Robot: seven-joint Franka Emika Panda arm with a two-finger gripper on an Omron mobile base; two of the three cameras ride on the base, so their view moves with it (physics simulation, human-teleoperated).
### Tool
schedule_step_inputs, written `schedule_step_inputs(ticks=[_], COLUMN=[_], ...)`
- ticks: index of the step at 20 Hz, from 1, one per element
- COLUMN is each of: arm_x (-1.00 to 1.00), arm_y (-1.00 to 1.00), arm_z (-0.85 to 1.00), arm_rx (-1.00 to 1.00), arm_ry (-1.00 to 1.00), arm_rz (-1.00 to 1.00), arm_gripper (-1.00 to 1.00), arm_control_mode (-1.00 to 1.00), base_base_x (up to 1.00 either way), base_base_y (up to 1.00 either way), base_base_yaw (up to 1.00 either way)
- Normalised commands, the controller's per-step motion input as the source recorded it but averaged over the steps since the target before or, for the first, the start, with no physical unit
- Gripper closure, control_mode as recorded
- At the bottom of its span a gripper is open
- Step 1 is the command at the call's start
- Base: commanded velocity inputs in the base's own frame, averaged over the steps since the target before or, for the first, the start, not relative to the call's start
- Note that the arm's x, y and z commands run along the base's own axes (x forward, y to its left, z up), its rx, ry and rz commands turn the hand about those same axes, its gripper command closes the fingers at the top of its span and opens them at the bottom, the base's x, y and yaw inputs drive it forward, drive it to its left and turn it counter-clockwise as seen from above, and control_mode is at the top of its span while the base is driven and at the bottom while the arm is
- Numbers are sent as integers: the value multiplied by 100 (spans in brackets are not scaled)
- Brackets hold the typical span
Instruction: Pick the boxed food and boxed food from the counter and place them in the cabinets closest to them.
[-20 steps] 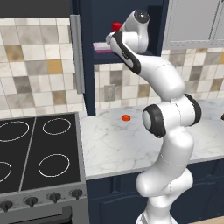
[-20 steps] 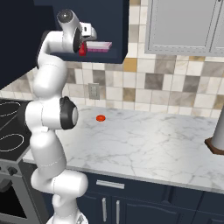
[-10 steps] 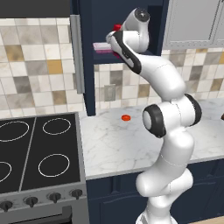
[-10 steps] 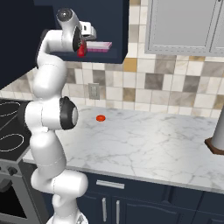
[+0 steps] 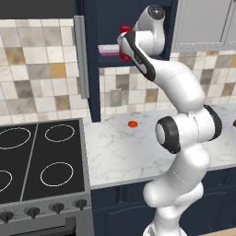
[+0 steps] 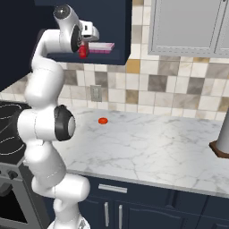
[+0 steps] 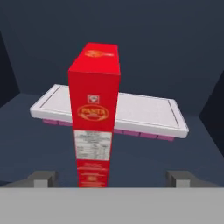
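Arm raised high, hand reaching into the open navy cabinet (image 5: 92,55) above the counter (image 6: 147,147).

Hand view: red box (image 7: 94,118) stands upright a little left of centre on the cabinet floor, label facing the camera. The gripper (image 7: 111,178) is spread wide; one fingertip (image 7: 43,178) sits at 8 o'clock of the box, the other at 4 o'clock, both well clear of its sides. Box appears free of the fingers, though its foot is cut off by the frame edge, so contact low down cannot be ruled out.

Behind the box, from 9 to 3 o'clock, lies a flat white tray (image 7: 144,114) with a pink underside, resting on the same shelf floor; box overlaps its front edge in view.

Left base view: red box (image 5: 123,31) partly hidden by the wrist, tray (image 5: 108,49) at its 8 o'clock. Right base view: box (image 6: 83,51) just below the hand, tray (image 6: 102,46) at its 3 o'clock.

Small red disc (image 5: 132,124) lies on the marble, well below the cabinet. Stove (image 5: 37,161) at 9 o'clock of the counter.
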Motion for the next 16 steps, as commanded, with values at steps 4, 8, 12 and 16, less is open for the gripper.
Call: schedule_step_inputs(ticks=[4, 8, 12, 16], arm_x=[-86, -97, -100, -100], arm_y=[-16, -18, -27, -29], arm_z=[-8, -12, -21, -27], arm_rx=[-3, -1, 0, 0], arm_ry=[-3, -5, -9, -12], arm_rz=[-4, -2, -1, -1], arm_gripper=[-100, -100, -100, -100], arm_control_mode=[-100, -100, -100, -100], base_base_x=[0, 0, 0, 0], base_base_y=[0, 0, 0, 0], base_base_yaw=[0, 0, 0, 0])
